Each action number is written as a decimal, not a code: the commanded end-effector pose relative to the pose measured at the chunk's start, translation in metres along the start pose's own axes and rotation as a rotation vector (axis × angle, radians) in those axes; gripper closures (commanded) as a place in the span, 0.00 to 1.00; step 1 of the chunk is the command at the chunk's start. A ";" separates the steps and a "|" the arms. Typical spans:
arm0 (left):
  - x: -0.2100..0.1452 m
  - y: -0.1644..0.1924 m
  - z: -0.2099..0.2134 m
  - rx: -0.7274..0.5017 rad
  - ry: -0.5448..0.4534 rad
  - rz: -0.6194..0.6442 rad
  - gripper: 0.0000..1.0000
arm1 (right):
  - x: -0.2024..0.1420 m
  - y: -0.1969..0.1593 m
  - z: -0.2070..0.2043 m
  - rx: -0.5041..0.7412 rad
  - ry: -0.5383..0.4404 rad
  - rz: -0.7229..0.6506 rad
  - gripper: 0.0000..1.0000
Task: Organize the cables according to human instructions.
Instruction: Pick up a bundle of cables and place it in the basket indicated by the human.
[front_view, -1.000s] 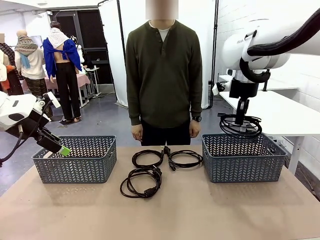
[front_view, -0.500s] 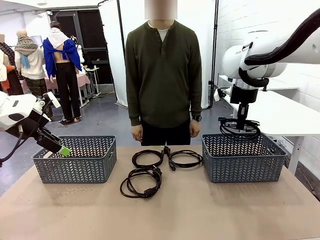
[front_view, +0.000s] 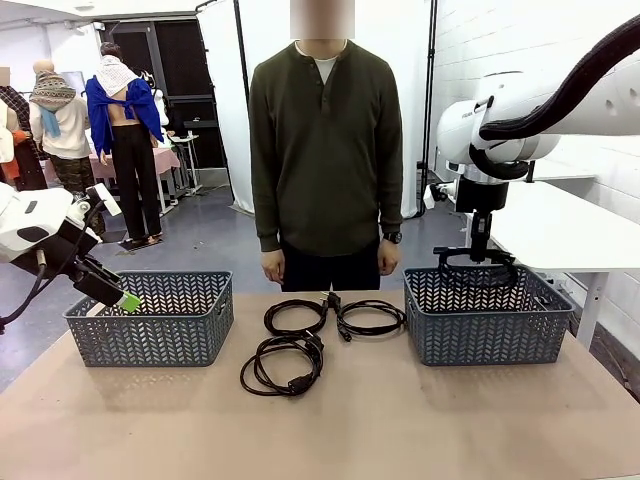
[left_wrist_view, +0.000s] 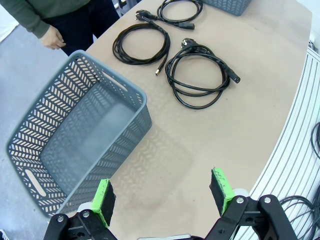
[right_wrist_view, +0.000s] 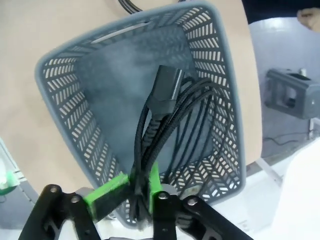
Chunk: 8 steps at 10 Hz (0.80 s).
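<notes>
the tan table (front_view: 420, 430) fills the lower half of the front view. a person (front_view: 325, 150) in a dark green top stands at its far edge, centre frame, arms down. the left basket (front_view: 150, 338), grey and latticed, sits at centre left, and the right basket (front_view: 490, 338) at centre right.

three black coils lie flat on the table between the baskets. the near cable (front_view: 283, 365) is at lower centre, wider than it is tall, with a plug on its lower right edge. behind it the far left cable (front_view: 296, 317) and the far right cable (front_view: 370, 318) lie side by side, their plug ends close together at centre.

the held cable (front_view: 478, 263) hangs right of centre, just above the right basket's back rim. its loops lie nearly level, long axis running left to right. in the right wrist view its bundle rises from bottom centre toward mid frame, leaning slightly right. its blocky plug (right_wrist_view: 167, 85) is at the top end, pointing up, and the loops fan to the right over the open basket.

the right gripper (front_view: 480, 247) points straight down, jaws narrow, green pads pinching that bundle. the left gripper (front_view: 127, 300) hovers at far left by the left basket's corner, tilted down to the right. in the left wrist view its jaws stand wide with nothing between them.
</notes>
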<state>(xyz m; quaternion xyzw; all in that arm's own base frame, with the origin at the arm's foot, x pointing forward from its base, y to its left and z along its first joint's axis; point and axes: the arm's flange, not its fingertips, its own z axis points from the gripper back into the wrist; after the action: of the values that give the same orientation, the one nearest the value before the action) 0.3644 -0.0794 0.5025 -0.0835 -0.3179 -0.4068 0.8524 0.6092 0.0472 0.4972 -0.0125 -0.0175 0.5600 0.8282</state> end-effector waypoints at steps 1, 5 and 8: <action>-0.001 0.002 -0.001 -0.009 -0.010 0.004 0.00 | 0.003 -0.008 0.008 0.054 0.010 0.014 0.23; -0.001 0.002 -0.001 -0.009 -0.010 0.004 0.00 | 0.004 -0.012 0.017 0.111 0.015 -0.006 0.00; -0.001 0.002 -0.001 -0.009 -0.010 0.004 0.00 | 0.000 -0.010 0.021 0.140 -0.004 -0.030 0.00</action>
<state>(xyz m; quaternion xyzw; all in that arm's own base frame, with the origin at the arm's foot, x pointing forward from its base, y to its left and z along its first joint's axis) 0.3644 -0.0794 0.5025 -0.0835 -0.3179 -0.4068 0.8524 0.6129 0.0434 0.5142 0.0254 0.0216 0.5530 0.8325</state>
